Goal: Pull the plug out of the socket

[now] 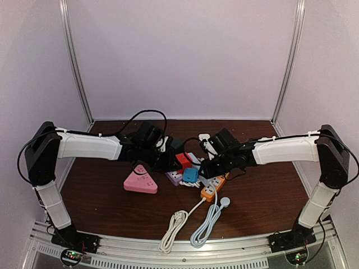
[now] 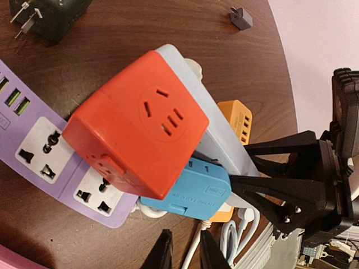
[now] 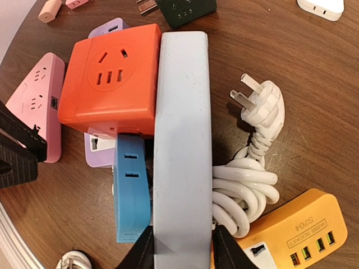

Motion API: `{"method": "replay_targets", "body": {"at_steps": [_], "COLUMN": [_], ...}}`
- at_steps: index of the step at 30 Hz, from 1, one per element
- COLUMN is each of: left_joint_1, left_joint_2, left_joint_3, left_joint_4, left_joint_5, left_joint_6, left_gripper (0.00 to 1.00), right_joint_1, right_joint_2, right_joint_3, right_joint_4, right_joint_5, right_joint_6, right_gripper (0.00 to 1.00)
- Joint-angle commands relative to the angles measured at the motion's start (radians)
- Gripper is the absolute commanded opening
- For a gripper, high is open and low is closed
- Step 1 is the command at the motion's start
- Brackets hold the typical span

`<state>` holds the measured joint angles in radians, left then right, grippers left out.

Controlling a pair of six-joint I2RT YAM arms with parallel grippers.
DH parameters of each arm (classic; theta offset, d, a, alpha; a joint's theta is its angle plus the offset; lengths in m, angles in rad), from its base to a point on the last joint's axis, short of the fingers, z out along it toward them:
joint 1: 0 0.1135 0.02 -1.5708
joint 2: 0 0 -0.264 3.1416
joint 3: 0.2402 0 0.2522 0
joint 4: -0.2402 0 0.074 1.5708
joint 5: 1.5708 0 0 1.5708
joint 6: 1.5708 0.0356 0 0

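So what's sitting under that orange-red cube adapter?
The purple power strip lies under the orange-red cube adapter, and the blue adapter tucks beneath its lower edge. The cube covers its own underside, so whether its pins sit in a purple socket is hidden.

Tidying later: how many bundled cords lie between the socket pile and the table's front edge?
2: a cream cord left, a bluish-white cord right of it. Others may be hidden.

Orange cube socket (image 2: 140,129) sits against grey power strip (image 2: 221,148).
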<state>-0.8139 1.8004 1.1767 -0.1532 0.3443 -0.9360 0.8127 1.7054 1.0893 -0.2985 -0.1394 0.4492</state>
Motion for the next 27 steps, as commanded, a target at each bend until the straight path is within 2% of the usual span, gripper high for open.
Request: {"method": "replay_targets", "body": {"at_steps": [1, 6, 9, 19, 27], "left_joint_1": [0.011, 0.018, 0.022, 0.044, 0.075], "left_joint_2": [-0.015, -0.015, -0.016, -0.004, -0.006], "left_joint_3": [0.024, 0.03, 0.039, 0.079, 0.069], "left_joint_4": [0.005, 0.005, 0.0, 0.0, 0.014], "left_joint_5": [-0.002, 0.0, 0.0, 0.006, 0.029], "left_joint_6": [0.016, 0.016, 0.02, 0.016, 0.014], "left_gripper": [0.18, 0.18, 0.18, 0.19, 0.28], "right_joint_1": [0.0, 0.009, 0.017, 0.049, 0.049], "right_joint_2": [0.007, 0.003, -0.013, -0.046, -0.067], "right_joint_3": [0.031, 0.041, 0.045, 0.084, 0.106], "right_joint_4": [0.0, -0.007, -0.007, 0.021, 0.022], "right_joint_5": [0.037, 0.085, 0.132, 0.269, 0.292], "right_joint_6": [-0.003, -0.005, -0.007, -0.038, -0.056], "right_gripper": [0.32, 0.17, 0.14, 0.1, 0.1]}}
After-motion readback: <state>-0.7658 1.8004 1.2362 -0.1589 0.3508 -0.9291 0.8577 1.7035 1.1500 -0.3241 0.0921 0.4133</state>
